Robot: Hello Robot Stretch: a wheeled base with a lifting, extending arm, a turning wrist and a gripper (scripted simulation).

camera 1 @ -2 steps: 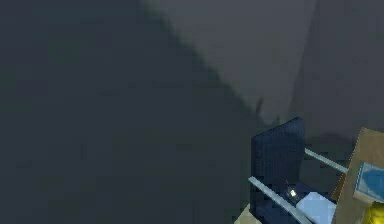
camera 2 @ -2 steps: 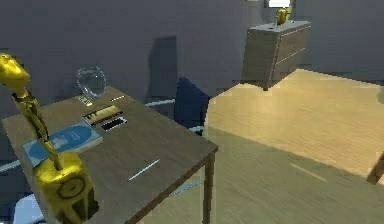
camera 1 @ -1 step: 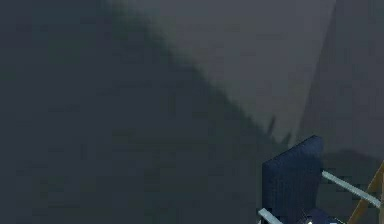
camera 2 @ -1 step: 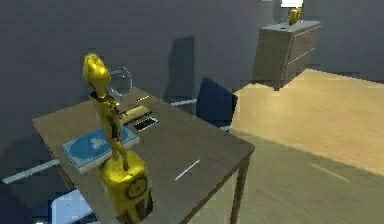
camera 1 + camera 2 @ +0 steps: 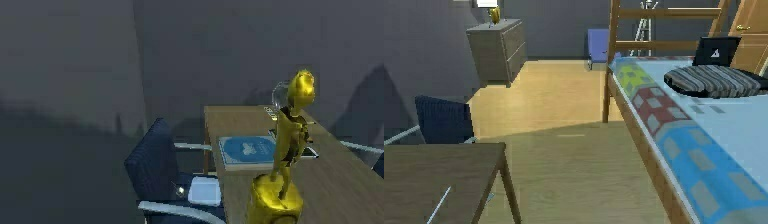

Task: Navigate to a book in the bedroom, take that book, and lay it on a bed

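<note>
A flat blue book [image 5: 248, 150] lies on the wooden desk [image 5: 335, 185] at the forward view's right. A gold statue [image 5: 285, 150] stands on the desk just in front of the book. The bed [image 5: 684, 140], with a patchwork quilt and a wooden frame, runs along the arm side view's right. On its far end lie a striped pillow [image 5: 709, 80] and a dark laptop [image 5: 715, 50].
A dark blue chair [image 5: 160, 165] stands at the desk's left side, with a pale blue thing [image 5: 205, 190] on its seat. The arm side view holds the desk corner [image 5: 439, 180], the chair [image 5: 444, 118], a grey dresser [image 5: 496, 50], a far blue chair [image 5: 597, 45] and open wooden floor between them.
</note>
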